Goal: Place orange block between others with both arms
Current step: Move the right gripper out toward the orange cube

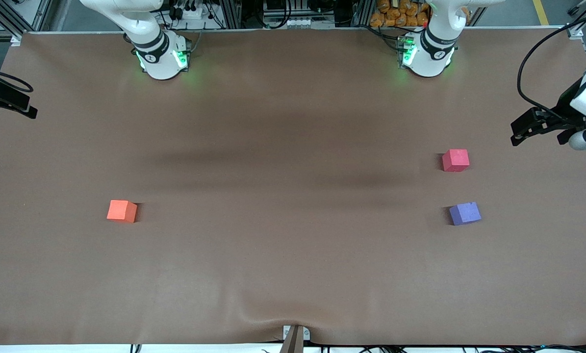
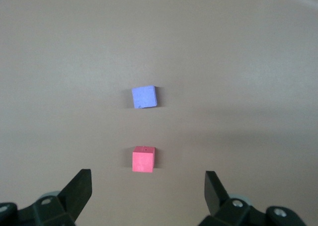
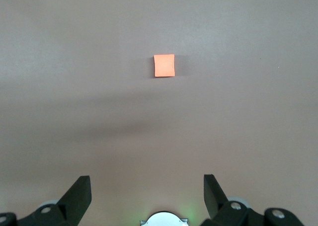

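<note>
The orange block [image 1: 122,211] [image 3: 164,65] lies alone on the brown table toward the right arm's end. The others lie toward the left arm's end: a pinkish-red cube [image 1: 455,160] [image 2: 143,159] and a purple-blue cube [image 1: 465,213] [image 2: 144,97], which is nearer to the front camera. A gap of bare table nearly two cubes wide separates them. My left gripper [image 2: 148,186] hangs high, open and empty, over the table by the pinkish-red cube. My right gripper [image 3: 147,186] hangs high over the table, open and empty, well away from the orange block.
The two arm bases [image 1: 163,56] [image 1: 426,54] glow green at the table's edge farthest from the front camera. A small clamp [image 1: 295,336] sits at the edge nearest to it. A black cable [image 1: 533,54] loops above the left arm's end.
</note>
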